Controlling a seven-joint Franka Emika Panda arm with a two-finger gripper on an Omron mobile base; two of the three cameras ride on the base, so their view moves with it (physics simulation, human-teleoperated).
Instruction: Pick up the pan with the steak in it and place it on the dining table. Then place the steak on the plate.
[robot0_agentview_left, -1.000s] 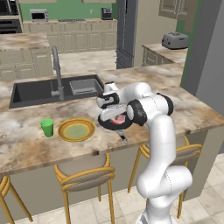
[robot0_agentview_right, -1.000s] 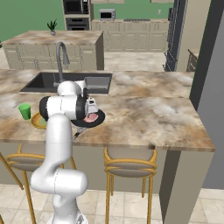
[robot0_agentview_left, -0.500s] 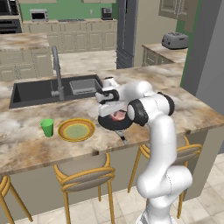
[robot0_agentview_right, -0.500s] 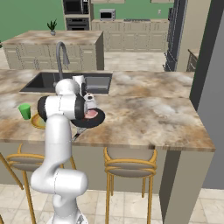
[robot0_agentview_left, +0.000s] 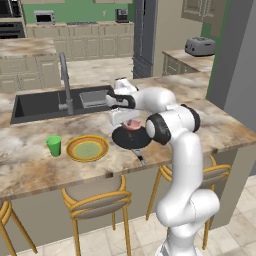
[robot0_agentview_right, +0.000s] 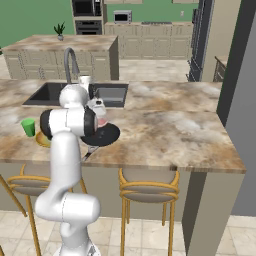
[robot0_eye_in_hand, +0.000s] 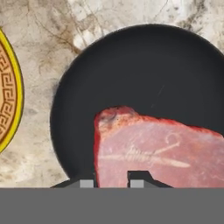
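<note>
On the left of the marbled tabletop (robot0_agentview_left: 30, 165), in the left base view, a small green cup (robot0_agentview_left: 53, 145) is seen standing upright near the front edge. Just beside it to the right, apart from it, a round plate (robot0_agentview_left: 87, 148) with a yellow rim and greenish centre is laid flat; nothing is seen on it. Behind both, a dark sink (robot0_agentview_left: 37, 105) is set into the tabletop, and a grey tap (robot0_agentview_left: 65, 82) is mounted at its rim.

Next to the right, the black pan (robot0_agentview_left: 131, 138) is set on the tabletop, close to the plate but not touching it; its short dark handle is pointed toward the front edge. The pinkish steak (robot0_agentview_left: 132, 124) is seen at the pan, under the robot's hand. The pincer (robot0_agentview_left: 125, 116) is positioned directly above the pan, pointing down.

In the hand view, the plate rim (robot0_eye_in_hand: 13, 87) is shown at the left edge, a strip of marble is left between it and the pan (robot0_eye_in_hand: 144, 65), and the steak (robot0_eye_in_hand: 157, 153) is held up over the lower right part of the pan's floor. The pincer (robot0_eye_in_hand: 112, 181) is shown with its two fingertips (robot0_eye_in_hand: 138, 178) a little apart at the steak's near edge; the meat is gripped between them.

In the right base view, the cup (robot0_agentview_right: 28, 127) is seen at far left, the pan (robot0_agentview_right: 106, 135) beside the white arm, and wooden stools (robot0_agentview_right: 147, 187) are tucked under the front edge.
</note>
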